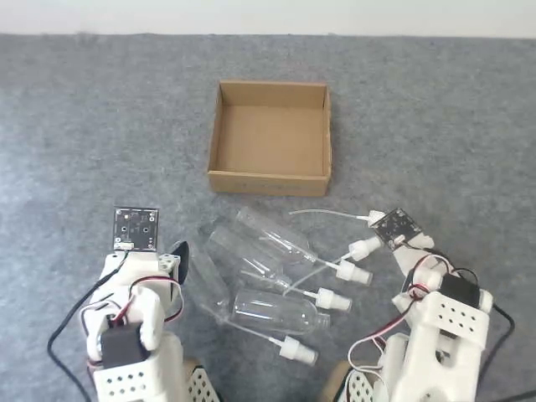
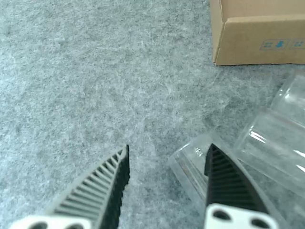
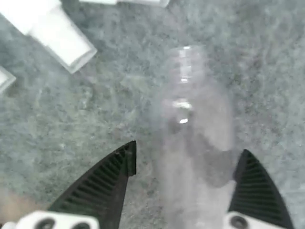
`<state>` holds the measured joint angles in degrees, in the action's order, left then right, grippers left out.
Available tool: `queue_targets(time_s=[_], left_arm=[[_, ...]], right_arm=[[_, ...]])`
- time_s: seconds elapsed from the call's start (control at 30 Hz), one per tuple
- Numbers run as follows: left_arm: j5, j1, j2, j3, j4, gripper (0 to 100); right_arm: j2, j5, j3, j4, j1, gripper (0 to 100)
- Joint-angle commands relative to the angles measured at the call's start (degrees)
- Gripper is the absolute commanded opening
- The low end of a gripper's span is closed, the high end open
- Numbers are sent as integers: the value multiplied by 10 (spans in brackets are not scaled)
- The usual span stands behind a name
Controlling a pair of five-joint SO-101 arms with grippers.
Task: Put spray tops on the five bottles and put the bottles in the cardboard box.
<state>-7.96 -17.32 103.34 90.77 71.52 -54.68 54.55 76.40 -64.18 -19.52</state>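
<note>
Overhead and wrist views of the two-arm workspace. The cardboard box (image 1: 270, 138) stands open-topped on the grey carpeted table (image 1: 100, 126), beyond the two arms and roughly midway between them. On the near side of the box, apart from it, a cluster of clear bottles (image 1: 272, 233) lies on its sides between the arms. The white spray tops (image 1: 353, 273), each trailing a thin dip tube, are scattered along the side of the cluster towards the right arm; whether any top is seated on a neck cannot be told from overhead. The left gripper (image 2: 169, 148) is released, its ribbed jaws spread wide above bare carpet. The rounded end of the nearest bottle (image 2: 190, 160) lies just beside one finger, and contact cannot be judged. A corner of the box appears further off in the left wrist view. The right gripper (image 3: 188, 148) is likewise released and grasps nothing. Its jaws stand on either side of an uncapped bottle (image 3: 190, 109), which lies lengthwise between them with its open threaded neck pointing away from the wrist. Contact between the fingers and this bottle cannot be determined. Loose tops rest on the carpet beyond its neck.
</note>
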Motion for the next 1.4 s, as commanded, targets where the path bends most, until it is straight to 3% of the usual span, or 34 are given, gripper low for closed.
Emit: queue_targets(time_s=[0.0, 0.37, 0.73, 1.03, 1.37], left_arm=[[-2, -4, 11, -4, -9, 246], [-2, -4, 11, -4, -9, 246], [-2, -4, 11, 2, -12, 246], [-3, -4, 11, 3, -12, 246], [-3, -4, 11, 3, -12, 246]], right_arm=[[0, 40, 4, 7, -5, 240], [0, 40, 7, 1, -5, 228], [-6, 39, 0, 0, -7, 115], [0, -97, -107, -95, -4, 115], [1, -133, -117, -108, -5, 117]])
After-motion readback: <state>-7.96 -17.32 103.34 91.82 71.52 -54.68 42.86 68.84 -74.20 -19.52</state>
